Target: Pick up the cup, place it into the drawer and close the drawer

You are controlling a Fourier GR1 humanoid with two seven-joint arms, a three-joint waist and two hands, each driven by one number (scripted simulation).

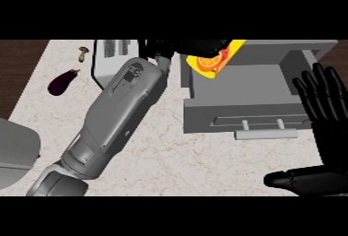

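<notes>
Resting nearest, right of the drawer (204,115), the right hand (325,138) stood with fingers straight and spread, holding nothing. One grey box-shaped drawer sat open on the speckled marble counter (170,161), a single bar handle (266,134) on its front. One yellow cup (216,61) with an orange pattern tilted over the drawer's far left corner, gripped by the left hand (187,46), whose fingers curled round it. Far left of the drawer lay one glossy purple eggplant (62,82) and one small mushroom (82,53).
</notes>
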